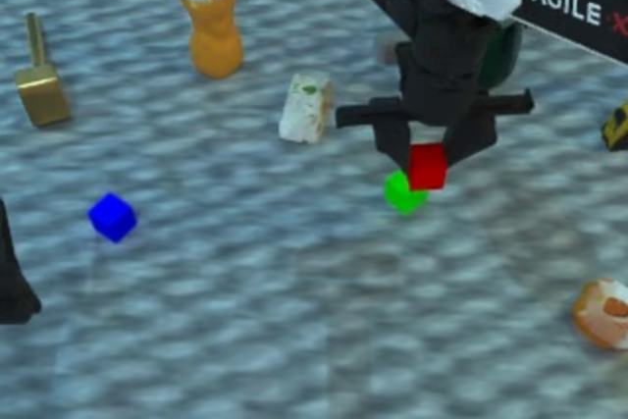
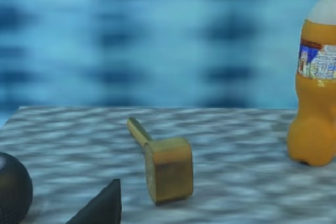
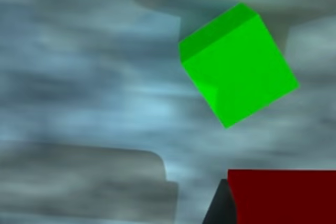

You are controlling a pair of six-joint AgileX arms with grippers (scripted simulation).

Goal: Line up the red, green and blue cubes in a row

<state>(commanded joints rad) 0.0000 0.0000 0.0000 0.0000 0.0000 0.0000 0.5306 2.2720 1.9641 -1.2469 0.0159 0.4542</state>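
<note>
My right gripper [image 1: 428, 164] is shut on the red cube [image 1: 428, 166], with dark fingers on both sides of it. In the right wrist view the red cube [image 3: 283, 195] fills a lower corner beside one fingertip [image 3: 220, 208]. The green cube [image 1: 403, 192] lies on the table just to the left of and in front of the red one, and it shows whole in the right wrist view [image 3: 239, 66], turned at an angle. The blue cube [image 1: 112, 217] sits alone far to the left. My left gripper [image 1: 15, 291] is parked at the table's left edge, open, one fingertip [image 2: 102, 205] showing.
An orange drink bottle [image 1: 208, 12] and a golden mallet [image 1: 39, 76] stand at the back left. A white block [image 1: 306, 108] lies left of my right gripper. A bread roll [image 1: 603, 313] and a yellow-black object [image 1: 618, 127] sit at the right edge.
</note>
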